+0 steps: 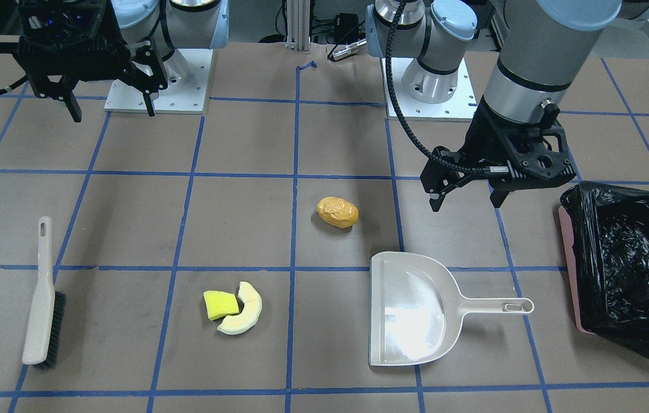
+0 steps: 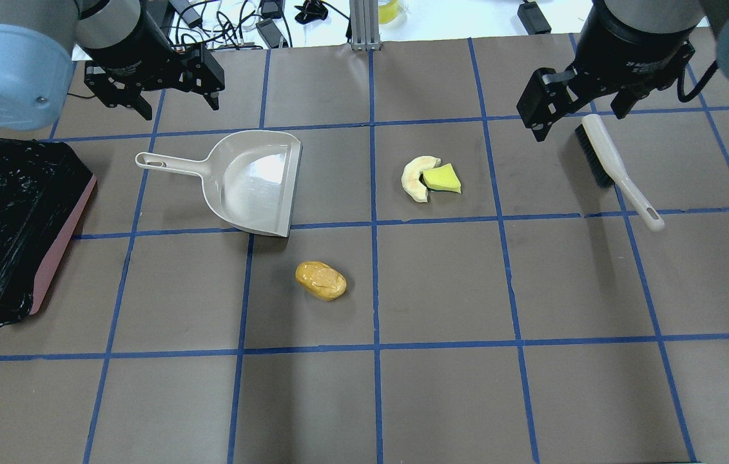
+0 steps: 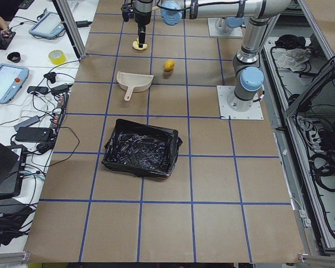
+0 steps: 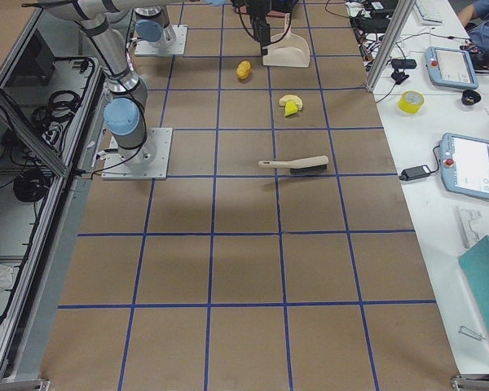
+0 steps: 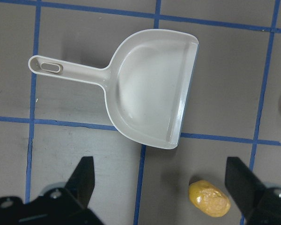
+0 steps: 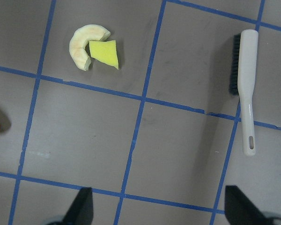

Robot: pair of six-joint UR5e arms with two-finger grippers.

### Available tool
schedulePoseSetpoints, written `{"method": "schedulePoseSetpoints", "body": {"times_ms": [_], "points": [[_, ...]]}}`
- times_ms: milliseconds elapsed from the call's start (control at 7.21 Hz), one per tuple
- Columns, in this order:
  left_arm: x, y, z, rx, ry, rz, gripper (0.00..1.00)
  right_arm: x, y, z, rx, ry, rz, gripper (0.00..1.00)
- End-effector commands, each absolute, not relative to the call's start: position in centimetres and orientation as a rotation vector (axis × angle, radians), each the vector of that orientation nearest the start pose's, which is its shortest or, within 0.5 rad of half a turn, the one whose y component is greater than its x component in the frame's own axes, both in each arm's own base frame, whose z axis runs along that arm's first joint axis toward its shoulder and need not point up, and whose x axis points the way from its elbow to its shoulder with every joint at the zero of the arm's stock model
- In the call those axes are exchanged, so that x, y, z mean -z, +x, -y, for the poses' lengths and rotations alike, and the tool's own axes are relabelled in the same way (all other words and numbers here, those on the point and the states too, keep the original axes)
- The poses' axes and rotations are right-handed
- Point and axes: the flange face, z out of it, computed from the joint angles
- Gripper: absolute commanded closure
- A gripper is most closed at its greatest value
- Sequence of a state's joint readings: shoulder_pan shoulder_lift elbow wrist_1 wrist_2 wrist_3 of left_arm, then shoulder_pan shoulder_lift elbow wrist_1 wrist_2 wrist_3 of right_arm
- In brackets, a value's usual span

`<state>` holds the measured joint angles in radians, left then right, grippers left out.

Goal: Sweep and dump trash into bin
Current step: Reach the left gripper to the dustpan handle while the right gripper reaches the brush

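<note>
While both grippers are held in the air with nothing gripped, the fingers of the left gripper (image 1: 466, 201) are seen spread apart at the right of the front-facing view, and those of the right gripper (image 1: 113, 112) are also apart at the upper left. The yellow wedge (image 1: 220, 304) is found touching the cream crescent (image 1: 247, 312) left of lower centre; the orange-brown lump (image 1: 337, 211) is placed alone near the centre. The bin (image 1: 588, 229) is set at the right edge, near the dustpan (image 1: 410, 310).

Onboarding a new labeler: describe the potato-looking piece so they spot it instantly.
Start at the black-lined bin on the robot's left, then the beige dustpan beside it. Off the dustpan's open edge, nearer the robot, lies an orange-brown rounded lump, alone; the yellow wedge and cream crescent touch each other.
</note>
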<state>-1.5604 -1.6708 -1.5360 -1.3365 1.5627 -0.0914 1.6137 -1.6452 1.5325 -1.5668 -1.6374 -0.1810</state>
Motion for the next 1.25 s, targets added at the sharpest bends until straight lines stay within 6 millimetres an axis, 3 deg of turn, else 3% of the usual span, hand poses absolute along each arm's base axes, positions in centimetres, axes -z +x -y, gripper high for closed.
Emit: {"method": "schedulePoseSetpoints", "body": {"times_ms": [0, 416, 693, 832, 970, 1109], "points": [[-47.9, -12.8, 54.4, 0.232, -0.148, -3.147, 0.00, -54.0, 14.5, 46.5, 0.167, -0.348, -3.196, 0.00], [-46.6, -12.1, 55.3, 0.217, -0.166, -3.138, 0.00, -53.6, 12.8, 46.7, 0.122, -0.316, -3.202, 0.00], [-48.0, -12.2, 54.7, 0.258, -0.163, -3.138, 0.00, -53.3, 11.6, 47.0, 0.096, -0.443, -3.191, 0.01], [-48.2, -12.0, 55.1, 0.266, -0.169, -3.146, 0.00, -52.7, 9.0, 47.8, 0.069, -0.406, -3.196, 0.01], [-47.5, -10.2, 55.9, 0.245, -0.071, -3.144, 0.01, -50.9, 4.5, 49.1, 0.005, -0.433, -3.181, 0.01], [-46.9, -7.2, 56.4, 0.223, 0.080, -3.131, 0.01, -46.4, -0.5, 50.7, -0.112, -0.386, -3.145, 0.03]]}}
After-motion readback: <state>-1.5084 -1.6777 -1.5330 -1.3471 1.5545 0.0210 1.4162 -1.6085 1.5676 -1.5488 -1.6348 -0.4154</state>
